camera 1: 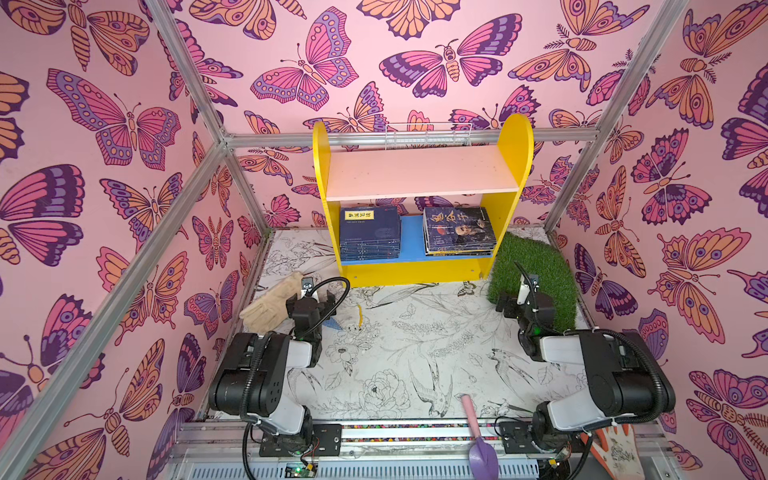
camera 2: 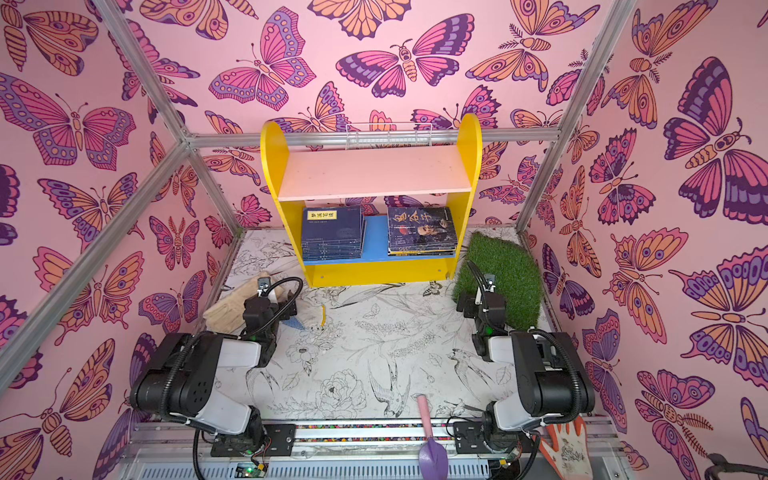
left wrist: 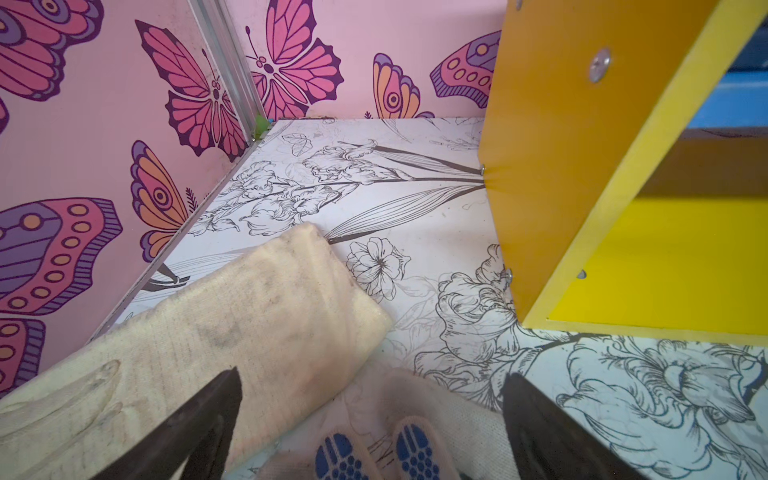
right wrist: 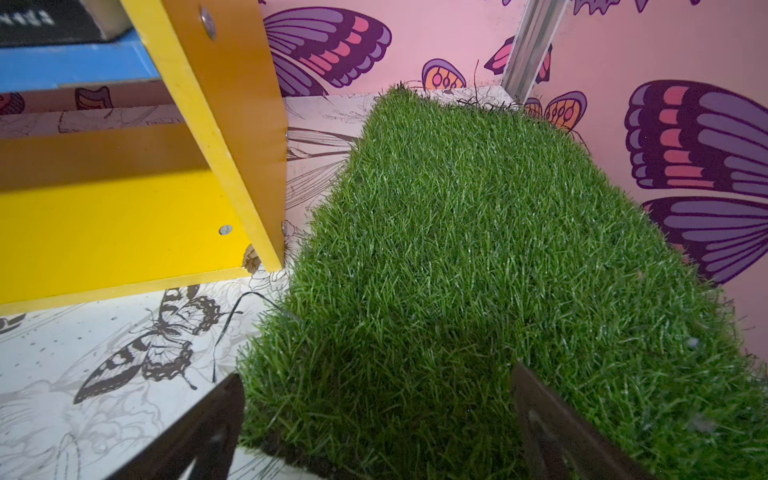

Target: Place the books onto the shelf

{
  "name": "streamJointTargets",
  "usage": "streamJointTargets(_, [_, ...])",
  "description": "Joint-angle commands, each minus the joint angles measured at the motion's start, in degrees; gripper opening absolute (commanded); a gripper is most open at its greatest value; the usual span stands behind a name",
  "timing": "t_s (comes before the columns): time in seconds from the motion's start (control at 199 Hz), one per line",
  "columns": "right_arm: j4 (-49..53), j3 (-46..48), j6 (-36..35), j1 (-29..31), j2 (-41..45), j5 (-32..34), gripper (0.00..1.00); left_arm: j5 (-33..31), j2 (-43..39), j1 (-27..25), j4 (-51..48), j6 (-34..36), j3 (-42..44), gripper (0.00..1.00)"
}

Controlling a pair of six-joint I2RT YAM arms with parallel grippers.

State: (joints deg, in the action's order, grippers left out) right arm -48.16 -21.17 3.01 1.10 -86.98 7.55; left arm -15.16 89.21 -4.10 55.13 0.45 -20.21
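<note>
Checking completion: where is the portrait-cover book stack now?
In both top views the portrait-cover stack lies flat at the right of the blue lower board, apart from the navy stack at left.

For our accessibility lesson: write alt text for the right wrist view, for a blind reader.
A green artificial-grass mat fills most of the frame, with the open right gripper poised over its edge. Beside the mat stands the yellow shelf with its blue lower board.
</note>
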Motion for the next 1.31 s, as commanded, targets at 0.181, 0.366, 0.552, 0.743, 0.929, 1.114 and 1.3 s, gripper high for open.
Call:
streamJointTargets(0.181, [0.48,-1.26,0.48,-0.50,0.50,-1.28,0.99,-0.81,0.56,0.24,2.12,0.52,0.69,0.99])
streamJointTargets(0.366, [0.37,-1.33,0.51,-0.66,0.50,-1.43,0.99,0.41,0.25,1.36,0.49,-0.38,0.21,0.99])
streamJointTargets(0.552, [0.39,-1.38,0.47,-0.69,0.50,-1.43,0.99,0.39,0.17,1.29,0.90,-0.18,0.43,0.99])
streamJointTargets(0.743, [0.35,-1.29,0.46,-0.69,0.54,-1.40,1.00,3.10,-0.21,2.67,-0.91,-1.33,-0.09,0.99])
streamJointTargets(0.929, [0.35,-1.31,0.46,-0.73,0.50,-1.41,0.99,4.33,-0.18,3.26,-0.47,-1.42,0.16,0.33])
streamJointTargets(1.114, [0.46,-1.33,0.48,-0.70,0.50,-1.65,0.99,3.83,-0.18,3.30,-0.51,-1.49,0.17,0.00])
streamJointTargets(1.3, [0.44,-1.38,0.51,-0.72,0.50,-1.65,0.99,2.85,-0.19,3.28,0.07,-1.69,0.45,0.99])
